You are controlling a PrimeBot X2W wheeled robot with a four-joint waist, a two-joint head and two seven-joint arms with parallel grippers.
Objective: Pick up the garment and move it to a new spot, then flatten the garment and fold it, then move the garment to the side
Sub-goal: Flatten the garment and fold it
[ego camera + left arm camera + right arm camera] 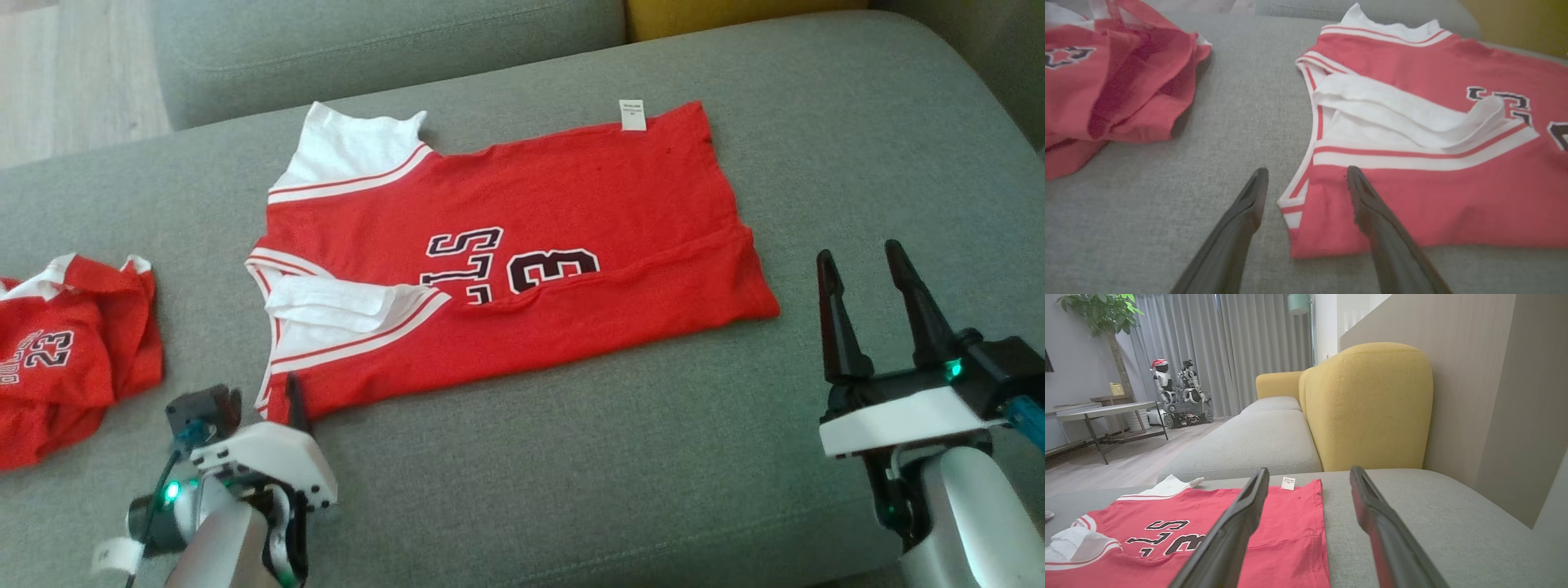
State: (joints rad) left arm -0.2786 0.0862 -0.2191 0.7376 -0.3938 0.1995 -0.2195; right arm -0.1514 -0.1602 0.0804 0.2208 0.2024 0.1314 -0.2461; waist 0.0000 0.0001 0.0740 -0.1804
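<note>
The left gripper (1306, 171) and right gripper (859, 253) are wide, empty. Pinch the shirt (571, 188) edge low, both together.

A: Any txt legible?

B: "3", black w/ white outline, is read on the spread jersey (571, 188), ahead of the left gripper (1306, 171) and to its right. It is partly cut off by a fold. Next to it an "S" and bits of other letters are made out.

A: Elsewhere?

B: "23" is read on the crumpled jersey (73, 359), left of that gripper, under half-hidden lettering. The white tag (632, 115), ahead-left of the right gripper (859, 253), is printed, but too small to be read.
</note>
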